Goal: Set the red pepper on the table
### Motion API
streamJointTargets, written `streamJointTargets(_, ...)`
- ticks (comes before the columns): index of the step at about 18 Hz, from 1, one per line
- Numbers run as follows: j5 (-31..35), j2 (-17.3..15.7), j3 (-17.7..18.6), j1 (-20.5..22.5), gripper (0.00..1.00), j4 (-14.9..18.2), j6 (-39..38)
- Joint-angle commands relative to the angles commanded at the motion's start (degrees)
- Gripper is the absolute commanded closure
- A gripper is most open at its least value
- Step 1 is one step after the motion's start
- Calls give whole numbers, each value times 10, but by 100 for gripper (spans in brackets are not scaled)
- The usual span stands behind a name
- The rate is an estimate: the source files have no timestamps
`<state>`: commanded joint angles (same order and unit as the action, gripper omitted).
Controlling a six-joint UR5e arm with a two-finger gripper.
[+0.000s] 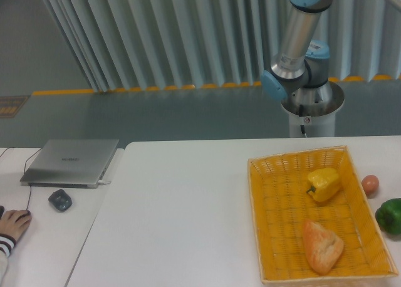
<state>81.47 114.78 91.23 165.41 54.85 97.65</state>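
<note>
no red pepper shows on the tabletop (182,212) or in the yellow basket tray (255,224), and the fingers sit out of frame, their state untellable; such a pepper is likely light, firm and slick, best pinched across its shoulders.

Even, fairly bright indoor light with a cool bluish cast. The white tabletop (188,212) looks flat and slightly washed out, with only faint, soft shadows beside the yellow basket (285,262). The whole picture is soft and low in detail, with mild grain. A glossy highlight shows on the green pepper (390,215) at the right edge.
</note>
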Motion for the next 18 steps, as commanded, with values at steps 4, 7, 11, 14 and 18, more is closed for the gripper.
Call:
streamJointTargets(4, 0, 12, 0, -1, 55, -16, 0)
streamJointTargets(7, 0, 14, -1, -1, 55, -16, 1)
streamJointTargets(11, 0, 14, -2, -1, 15, -16, 2)
streamJointTargets(14, 0, 12, -2, 0, 0, -16, 3)
streamJointTargets(18, 1, 2, -1, 0, 0, -14, 8)
